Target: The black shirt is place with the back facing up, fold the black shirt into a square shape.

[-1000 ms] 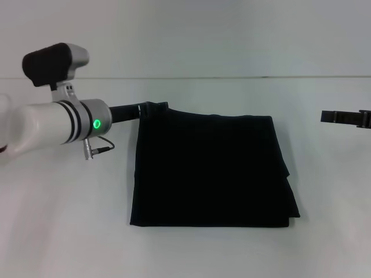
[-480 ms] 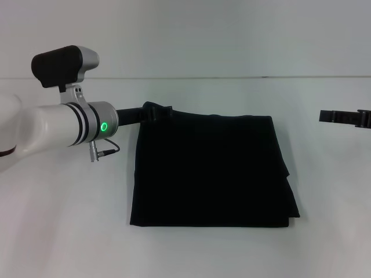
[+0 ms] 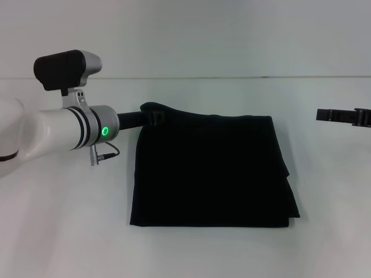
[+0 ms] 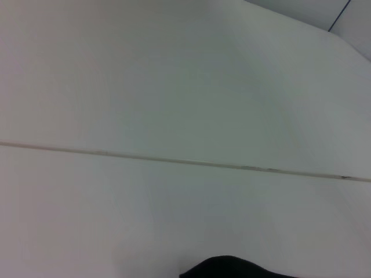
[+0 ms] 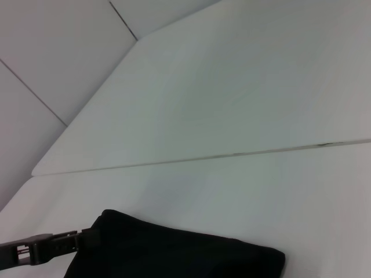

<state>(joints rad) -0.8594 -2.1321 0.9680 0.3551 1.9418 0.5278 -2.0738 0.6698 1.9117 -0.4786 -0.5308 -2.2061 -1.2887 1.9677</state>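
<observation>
The black shirt (image 3: 208, 171) lies folded into a rough square in the middle of the white table, with stepped layers along its right edge. It also shows in the right wrist view (image 5: 174, 255). My left gripper (image 3: 155, 114) is at the shirt's far left corner, closing on the cloth, which bunches up slightly around it. The right wrist view shows that left gripper (image 5: 84, 238) meeting the corner. My right gripper (image 3: 320, 114) hovers at the right, apart from the shirt. A dark edge (image 4: 226, 269) shows low in the left wrist view.
The white table (image 3: 58, 231) extends on all sides of the shirt. Its back edge meets a pale wall (image 3: 232, 35). My white left forearm (image 3: 52, 130) reaches over the table's left part.
My left arm has moved a little to the right toward the shirt, and the cloth at the far left corner has bunched up. My right gripper has crept slightly left.
</observation>
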